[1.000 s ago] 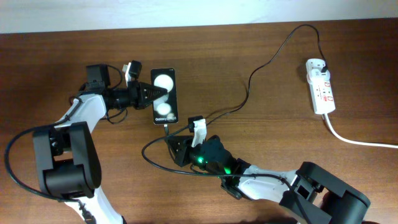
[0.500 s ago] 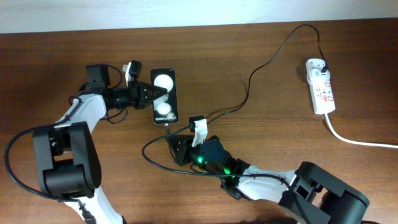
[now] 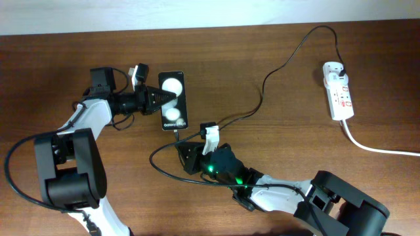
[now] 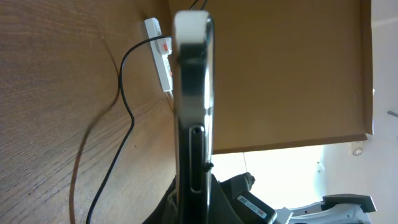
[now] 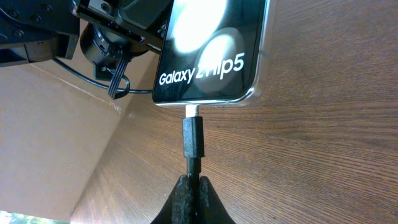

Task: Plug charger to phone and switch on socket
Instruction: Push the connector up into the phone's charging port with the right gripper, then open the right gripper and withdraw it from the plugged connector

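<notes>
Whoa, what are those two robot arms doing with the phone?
They're plugging it in. The left gripper holds the phone by its side edge above the table. The right gripper pinches the charger cable and has its connector at the phone's bottom port, a little metal showing. The charger's other end is at the socket, which no arm is touching.

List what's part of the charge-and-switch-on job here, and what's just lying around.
Job:
- phone, in the left gripper
- charger, connector at the phone's bottom edge, pinched by the right gripper
- socket

Lying about:
- thick white cord trailing from the socket
- table
</notes>
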### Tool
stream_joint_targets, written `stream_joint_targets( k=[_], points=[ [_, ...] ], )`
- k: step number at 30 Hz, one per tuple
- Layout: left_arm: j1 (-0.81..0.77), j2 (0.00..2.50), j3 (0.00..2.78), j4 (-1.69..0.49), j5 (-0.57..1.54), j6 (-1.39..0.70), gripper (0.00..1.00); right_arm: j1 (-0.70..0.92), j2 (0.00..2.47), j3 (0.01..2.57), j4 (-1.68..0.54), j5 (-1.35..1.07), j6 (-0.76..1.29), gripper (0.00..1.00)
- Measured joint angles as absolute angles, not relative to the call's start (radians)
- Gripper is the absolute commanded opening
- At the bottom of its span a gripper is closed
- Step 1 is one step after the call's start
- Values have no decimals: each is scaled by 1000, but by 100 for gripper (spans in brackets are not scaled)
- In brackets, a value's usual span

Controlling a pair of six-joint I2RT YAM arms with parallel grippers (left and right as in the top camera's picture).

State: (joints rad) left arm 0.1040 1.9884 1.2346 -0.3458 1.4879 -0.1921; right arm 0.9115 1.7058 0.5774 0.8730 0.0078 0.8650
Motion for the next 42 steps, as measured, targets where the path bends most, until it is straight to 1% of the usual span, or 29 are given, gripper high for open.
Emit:
stream_joint_targets(
  k=[31,32,33,34,36,37,38,39,42],
  points=[
    [112,1988,1259,-328,1493,-200,0,938,1722,632,856,124,868,4],
    [112,1988,1259,-328,1493,-200,0,938,1722,632,856,126,868,12],
    [112,1988,1259,-328,1493,-200,0,938,1722,632,856,127,868,17],
    [111,1988,1256,-338,1495,-198,0,933,1721,643,864,171,866,54],
    [110,1989,1253,-340,1490,-202,0,923,1721,668,831,203,874,75],
    [107,1989,1251,-345,1490,-202,0,912,1721,682,808,228,872,82],
    [102,1990,1241,-348,1479,-202,0,901,1719,691,784,241,869,96],
    [98,1990,1241,-350,1463,-202,0,896,1718,695,752,241,867,99],
    [97,1990,1240,-350,1404,-202,0,896,1716,695,719,223,821,99]
  ],
)
